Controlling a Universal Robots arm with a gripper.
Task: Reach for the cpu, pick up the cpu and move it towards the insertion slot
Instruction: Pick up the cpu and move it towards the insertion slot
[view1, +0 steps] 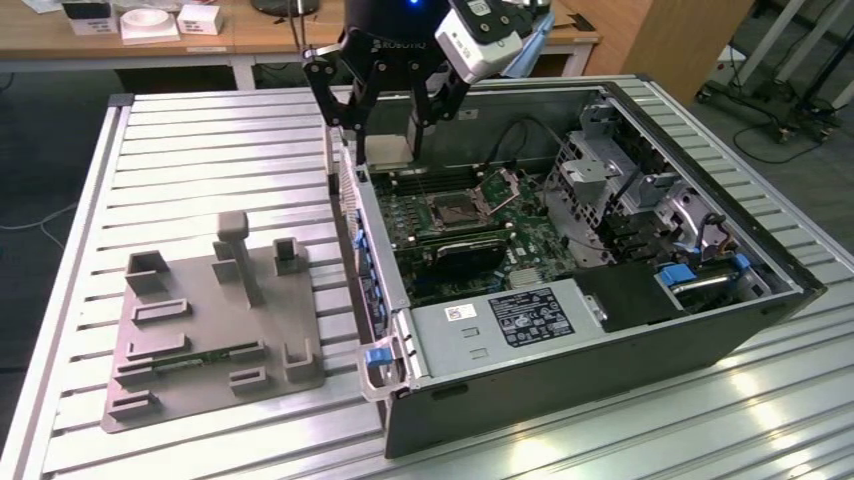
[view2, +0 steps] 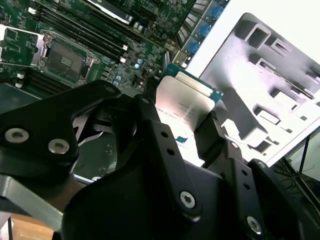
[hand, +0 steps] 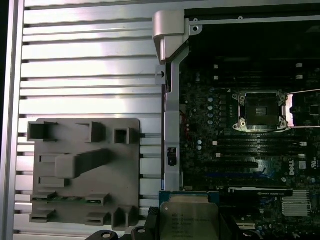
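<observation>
Gripper (view2: 186, 131) fingers around cpu (view2: 186, 102)

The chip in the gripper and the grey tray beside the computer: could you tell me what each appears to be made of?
The chip looks like a pale brushed-metal lid on a green board, its top catching light. The grey tray seems to be matte moulded or printed plastic: uniform dull grey, no glints. The gripper holding the chip looks like black matte metal or plastic, with silver screws.

Slatted alu table (view1: 200, 150), grey fixture (view1: 214, 325), PC case (view1: 601, 370)
</observation>
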